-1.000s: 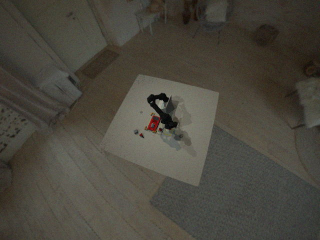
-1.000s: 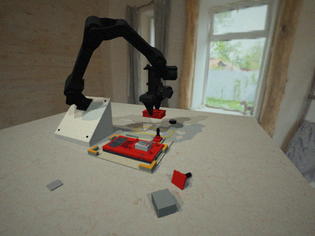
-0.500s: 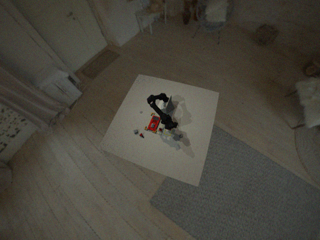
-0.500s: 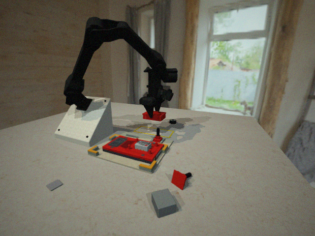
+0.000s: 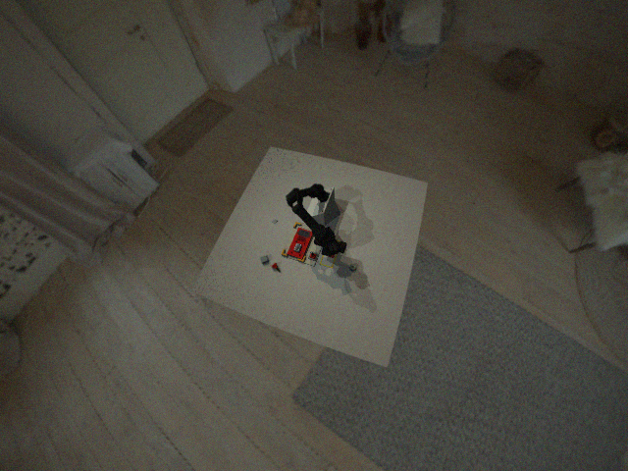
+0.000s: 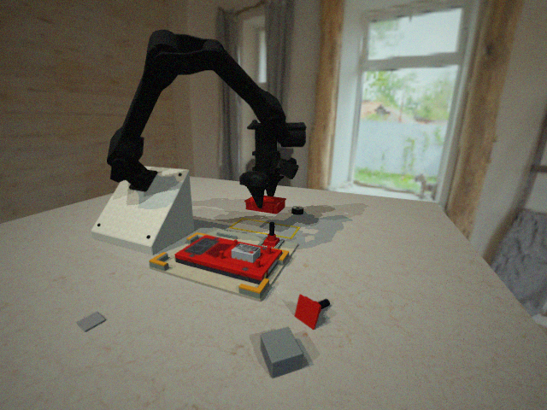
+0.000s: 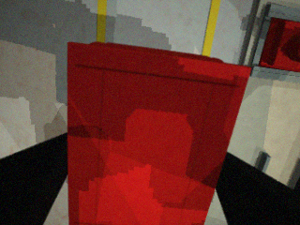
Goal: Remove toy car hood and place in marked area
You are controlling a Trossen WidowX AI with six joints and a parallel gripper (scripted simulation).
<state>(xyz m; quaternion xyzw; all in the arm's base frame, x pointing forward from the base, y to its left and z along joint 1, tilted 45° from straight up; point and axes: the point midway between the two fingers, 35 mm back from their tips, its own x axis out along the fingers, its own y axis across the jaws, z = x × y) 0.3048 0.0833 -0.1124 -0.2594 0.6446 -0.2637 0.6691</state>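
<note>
The end effector (image 6: 265, 203) (image 7: 145, 148) pinches the red hood (image 6: 270, 204) (image 7: 150, 136) by its sides, holding it aloft, off the toy car (image 5: 300, 243) (image 6: 229, 256). In the wrist view the hood's long axis runs nearly in line with the side lines of the yellow marked area (image 5: 327, 266) (image 6: 289, 237) (image 7: 101, 21), which show past its far end; the coming move probably hinges on shifting the hood that way before lowering it to the worktop (image 5: 324, 314) (image 6: 176, 344).

Dim, grainy, apparently soft-edged shadows.

Gray block (image 5: 264, 259) (image 6: 281, 351) — near a red, black-handled piece (image 5: 275, 266) (image 6: 308, 311).
</note>
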